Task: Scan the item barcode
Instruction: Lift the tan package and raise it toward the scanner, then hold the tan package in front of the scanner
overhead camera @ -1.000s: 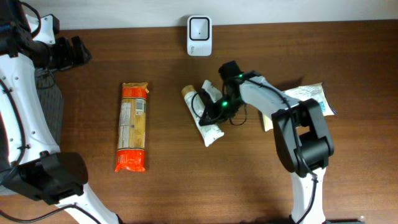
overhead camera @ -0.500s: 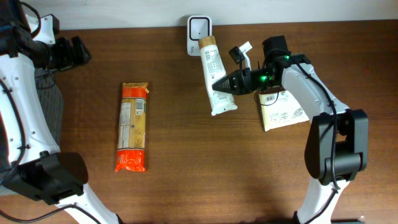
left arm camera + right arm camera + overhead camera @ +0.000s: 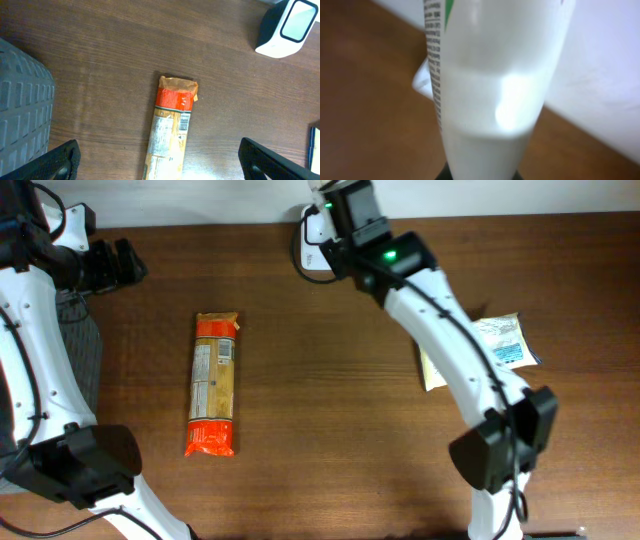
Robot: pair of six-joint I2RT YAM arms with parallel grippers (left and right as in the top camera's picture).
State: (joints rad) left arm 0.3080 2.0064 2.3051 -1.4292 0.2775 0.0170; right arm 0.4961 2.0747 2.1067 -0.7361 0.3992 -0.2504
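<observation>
Clamping a tube (image 3: 490, 100), right end effector (image 3: 338, 215) hugs table edge (image 3: 500, 225); left end effector (image 3: 118, 265) gapes.

Left hand (image 3: 122, 263) wide open at far left; right hand (image 3: 338, 222) clamped, arm outstretched.

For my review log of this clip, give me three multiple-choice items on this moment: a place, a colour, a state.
1. Where is the orange package? A flat on the table, apart from the scanner; B leaning on the scanner; C held in the air.
2. What colour is the tube filling the right wrist view? A red; B white; C black.
3. How do the left gripper jaws stand? A shut, empty; B clamped on a bag; C open.

A: wood shows all round it. B: its body is white. C: its fingertips stand far apart.
</observation>
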